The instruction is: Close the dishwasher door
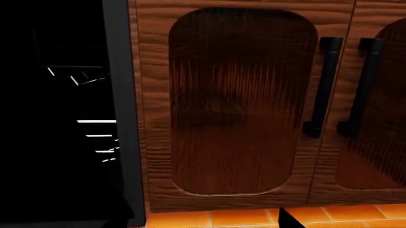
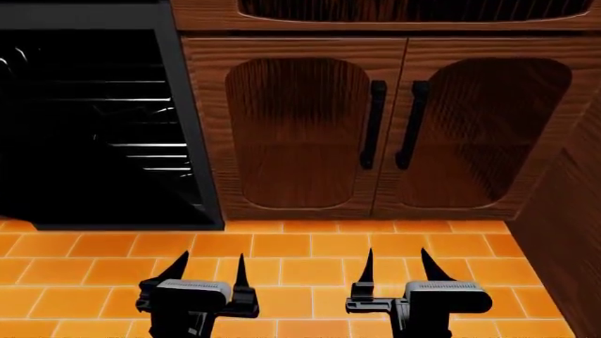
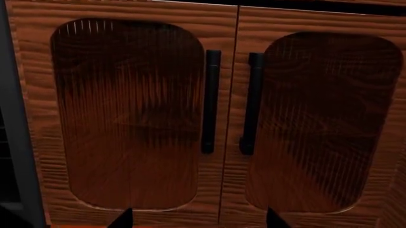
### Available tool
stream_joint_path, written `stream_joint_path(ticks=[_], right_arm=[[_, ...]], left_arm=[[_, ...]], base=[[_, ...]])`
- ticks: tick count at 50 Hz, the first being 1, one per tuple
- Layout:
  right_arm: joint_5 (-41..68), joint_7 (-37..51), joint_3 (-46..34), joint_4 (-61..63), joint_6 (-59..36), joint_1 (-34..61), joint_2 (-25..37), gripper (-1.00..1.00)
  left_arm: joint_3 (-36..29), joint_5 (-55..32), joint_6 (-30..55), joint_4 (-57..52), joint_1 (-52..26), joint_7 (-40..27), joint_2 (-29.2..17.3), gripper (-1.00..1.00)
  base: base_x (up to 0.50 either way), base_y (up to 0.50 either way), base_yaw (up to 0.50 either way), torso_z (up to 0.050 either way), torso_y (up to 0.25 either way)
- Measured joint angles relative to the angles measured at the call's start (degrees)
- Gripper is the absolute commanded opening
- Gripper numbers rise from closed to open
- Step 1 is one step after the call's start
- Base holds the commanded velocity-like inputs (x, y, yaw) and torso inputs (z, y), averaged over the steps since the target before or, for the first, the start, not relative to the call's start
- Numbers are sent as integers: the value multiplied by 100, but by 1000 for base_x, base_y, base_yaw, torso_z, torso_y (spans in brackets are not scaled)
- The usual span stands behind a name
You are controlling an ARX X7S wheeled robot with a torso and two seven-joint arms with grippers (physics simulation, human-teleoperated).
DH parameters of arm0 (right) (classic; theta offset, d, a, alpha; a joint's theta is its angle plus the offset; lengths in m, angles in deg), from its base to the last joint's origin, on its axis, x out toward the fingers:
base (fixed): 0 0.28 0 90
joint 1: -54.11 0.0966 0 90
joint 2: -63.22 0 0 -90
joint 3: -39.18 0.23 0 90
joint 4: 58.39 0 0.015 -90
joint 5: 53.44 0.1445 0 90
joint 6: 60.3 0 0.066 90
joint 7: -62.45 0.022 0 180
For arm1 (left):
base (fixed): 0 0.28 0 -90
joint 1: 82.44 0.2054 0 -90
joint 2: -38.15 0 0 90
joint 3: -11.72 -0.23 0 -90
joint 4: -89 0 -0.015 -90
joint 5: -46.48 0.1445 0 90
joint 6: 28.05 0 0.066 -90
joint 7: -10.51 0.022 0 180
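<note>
The dishwasher's open dark cavity (image 2: 94, 120) with wire racks fills the upper left of the head view, edged by a black frame (image 2: 193, 141). The left wrist view shows the cavity (image 1: 57, 118) too. The dishwasher door itself hangs open, a dark slab at the left of the head view. My left gripper (image 2: 208, 271) hovers low over the floor, open and empty, in front of the frame's right edge. My right gripper (image 2: 400, 267) is beside it, open and empty, facing the wooden cabinet. In the wrist views the left gripper (image 1: 209, 223) and right gripper (image 3: 199, 221) show only dark fingertips, spread apart.
Two brown wooden cabinet doors (image 2: 300, 134) with black vertical handles (image 2: 376, 123) stand right of the dishwasher. A wooden side panel (image 2: 573, 232) juts out at the far right. An orange tiled floor (image 2: 300, 246) lies between me and the cabinets.
</note>
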Motion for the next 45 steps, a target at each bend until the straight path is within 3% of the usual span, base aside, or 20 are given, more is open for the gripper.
stream_joint_path(ticks=[45], right_arm=[[113, 49, -122, 16, 105, -4, 98, 100]], left_arm=[[29, 76, -130, 92, -47, -451, 7, 100]], base=[[0, 0, 0, -50, 23]])
